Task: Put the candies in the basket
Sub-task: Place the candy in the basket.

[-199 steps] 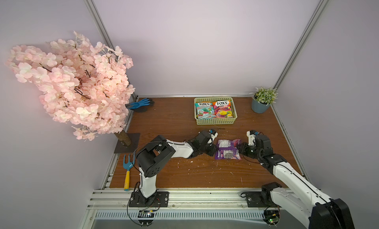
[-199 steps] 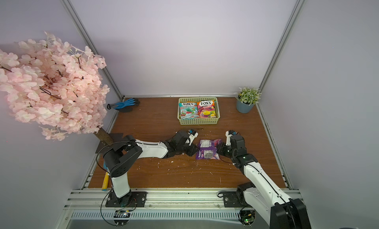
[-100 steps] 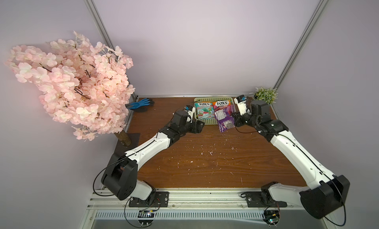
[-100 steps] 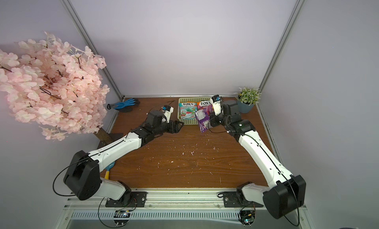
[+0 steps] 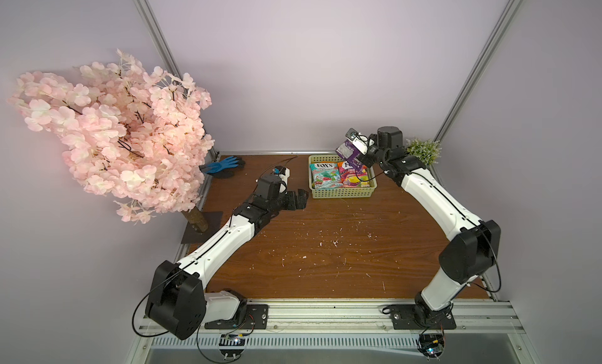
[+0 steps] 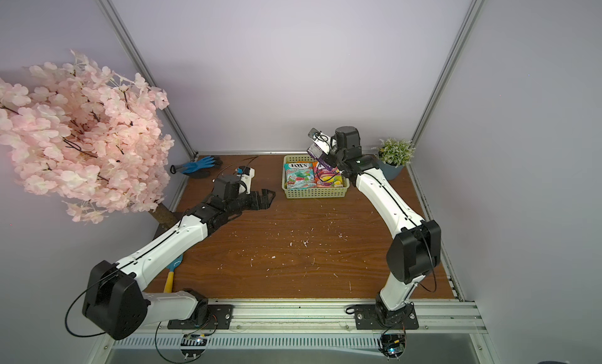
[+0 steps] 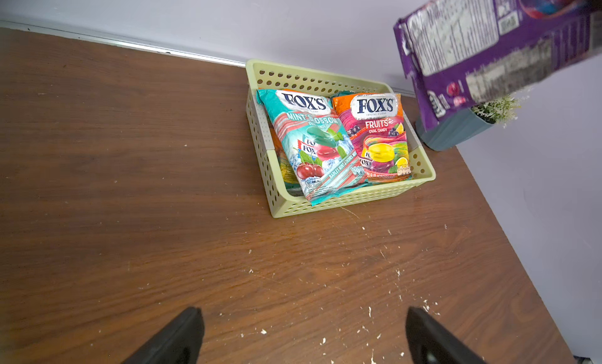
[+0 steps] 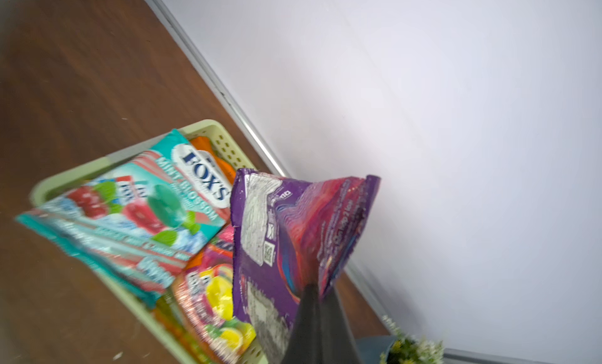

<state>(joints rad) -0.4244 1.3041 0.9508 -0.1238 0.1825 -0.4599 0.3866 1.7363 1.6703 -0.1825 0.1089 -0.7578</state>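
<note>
Brown wood-grain surface (image 5: 325,264), flecked with white crumbs around the middle. Pale lilac walls on three sides, metal struts in the far corners, an aluminium rail (image 5: 325,313) along the near edge. Big pink blossom tree (image 5: 114,134) on the left side, blue glove (image 5: 224,165) behind it by the far wall, yellow-handled garden tool (image 6: 172,274) at the left edge. Small potted plant (image 5: 422,150) tucked into the far right corner.

Near it, close to the far wall, the basket (image 5: 342,193), with a teal candy bag (image 5: 324,178) and an orange candy bag (image 5: 353,179) side by side on top and more bags underneath. Up above the basket's far right corner, clear of the surface: a purple candy bag (image 5: 348,150), label back showing, pinched at one edge in the tightly clamped right gripper (image 5: 360,157). And the left gripper (image 5: 301,200), raised over bare wood left of the basket, spread wide, holding nothing.
</note>
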